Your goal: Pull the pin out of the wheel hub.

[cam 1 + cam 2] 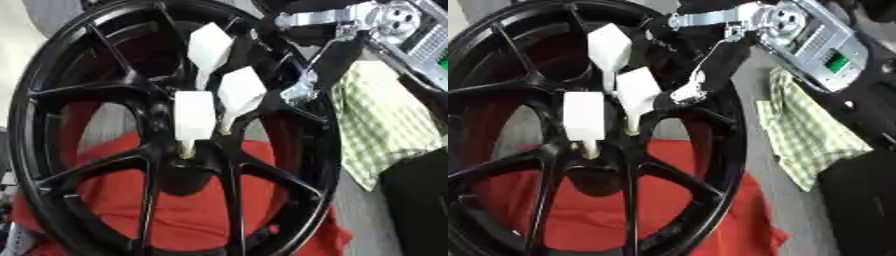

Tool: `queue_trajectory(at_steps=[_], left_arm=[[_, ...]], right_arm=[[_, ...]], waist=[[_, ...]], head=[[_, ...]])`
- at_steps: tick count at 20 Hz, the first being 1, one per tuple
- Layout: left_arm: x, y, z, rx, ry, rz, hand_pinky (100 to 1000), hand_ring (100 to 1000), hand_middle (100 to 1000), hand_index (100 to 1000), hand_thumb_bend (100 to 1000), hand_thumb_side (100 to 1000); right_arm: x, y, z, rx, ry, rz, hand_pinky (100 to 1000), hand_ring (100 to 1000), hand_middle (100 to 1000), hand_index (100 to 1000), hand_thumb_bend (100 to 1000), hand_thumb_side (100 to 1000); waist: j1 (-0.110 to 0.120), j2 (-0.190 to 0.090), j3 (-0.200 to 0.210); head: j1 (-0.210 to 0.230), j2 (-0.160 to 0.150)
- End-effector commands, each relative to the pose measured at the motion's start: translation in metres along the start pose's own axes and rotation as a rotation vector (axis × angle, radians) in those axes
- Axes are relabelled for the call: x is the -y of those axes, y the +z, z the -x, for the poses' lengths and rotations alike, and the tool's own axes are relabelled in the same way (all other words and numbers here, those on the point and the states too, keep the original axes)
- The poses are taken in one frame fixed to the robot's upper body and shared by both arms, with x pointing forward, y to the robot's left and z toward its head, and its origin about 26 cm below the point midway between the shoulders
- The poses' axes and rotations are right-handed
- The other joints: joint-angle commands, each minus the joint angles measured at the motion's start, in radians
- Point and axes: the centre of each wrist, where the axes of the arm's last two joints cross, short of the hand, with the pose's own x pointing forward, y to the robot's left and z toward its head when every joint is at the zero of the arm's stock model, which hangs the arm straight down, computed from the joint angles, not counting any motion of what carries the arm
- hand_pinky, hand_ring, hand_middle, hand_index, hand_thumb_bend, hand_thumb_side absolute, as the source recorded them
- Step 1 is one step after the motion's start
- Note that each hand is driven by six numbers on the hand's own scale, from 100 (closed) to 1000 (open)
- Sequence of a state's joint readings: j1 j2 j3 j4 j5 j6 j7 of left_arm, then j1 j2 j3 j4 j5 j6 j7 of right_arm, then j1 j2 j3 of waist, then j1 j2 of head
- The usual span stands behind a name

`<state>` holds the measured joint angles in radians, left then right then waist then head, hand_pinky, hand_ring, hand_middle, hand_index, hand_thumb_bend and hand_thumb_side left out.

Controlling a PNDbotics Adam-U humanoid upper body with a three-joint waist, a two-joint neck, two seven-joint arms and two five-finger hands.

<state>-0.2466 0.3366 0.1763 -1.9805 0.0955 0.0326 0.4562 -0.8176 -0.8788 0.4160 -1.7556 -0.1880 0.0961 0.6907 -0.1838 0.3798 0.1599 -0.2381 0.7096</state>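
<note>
Pins are what it all comes down to: three white ones are seen plugged into the centre of the black wheel hub [131, 150], their thin stems seated near the middle and their blocky white heads pointing up and out toward the camera. The lowest pin [193, 120] stands nearly upright, the middle pin [239, 92] leans right, and the top pin [209, 47] sits above both.

The right robot hand [689, 92] is seen coming in from the upper right, a silvery fingertip just beside the middle pin's head, on its right side. Whether the fingers are apart or closed can't be told; nothing is seen clamped. No left robot hand is seen at all.

So the middle pin is probably the one to be gripped, then drawn up along its stem. Spokes crowd the stems, and the neighbouring heads could get bumped. A red cloth [201, 210] lies under the wheel, a green checked cloth [381, 130] to the right.
</note>
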Motion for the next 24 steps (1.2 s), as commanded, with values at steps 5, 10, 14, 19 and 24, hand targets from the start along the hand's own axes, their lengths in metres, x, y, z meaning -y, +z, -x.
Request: queue_trajectory(at_steps=[5, 10, 14, 19, 24], left_arm=[[-0.001, -0.006, -0.010, 0.042, -0.002, 0.009, 781, 566, 632, 666, 100, 794], [-0.001, -0.007, -0.010, 0.045, 0.001, 0.008, 781, 566, 631, 666, 100, 794], [0.000, -0.007, -0.011, 0.047, 0.003, 0.006, 782, 565, 631, 666, 100, 794], [0.000, -0.008, -0.011, 0.048, 0.003, 0.004, 782, 565, 630, 666, 100, 796], [0.000, -0.008, -0.011, 0.046, 0.004, 0.002, 782, 564, 629, 666, 100, 797]], right_arm=[[0.007, 0.008, 0.000, -0.027, 0.009, 0.029, 840, 839, 710, 800, 432, 310], [0.005, 0.008, 0.004, -0.040, 0.006, 0.030, 840, 840, 711, 800, 441, 307], [0.003, 0.007, 0.009, -0.050, 0.007, 0.025, 840, 840, 712, 800, 449, 303], [0.002, 0.007, 0.013, -0.060, 0.015, 0.017, 840, 840, 712, 799, 461, 287], [0.001, 0.008, 0.017, -0.073, 0.020, 0.019, 836, 833, 697, 790, 461, 239]], waist=[[-0.002, -0.024, 0.022], [-0.010, -0.025, 0.040], [-0.015, -0.024, 0.047], [-0.021, -0.021, 0.052], [-0.023, -0.018, 0.051]], head=[[-0.002, -0.015], [-0.005, -0.014], [-0.007, -0.009], [-0.006, -0.003], [-0.001, -0.003]])
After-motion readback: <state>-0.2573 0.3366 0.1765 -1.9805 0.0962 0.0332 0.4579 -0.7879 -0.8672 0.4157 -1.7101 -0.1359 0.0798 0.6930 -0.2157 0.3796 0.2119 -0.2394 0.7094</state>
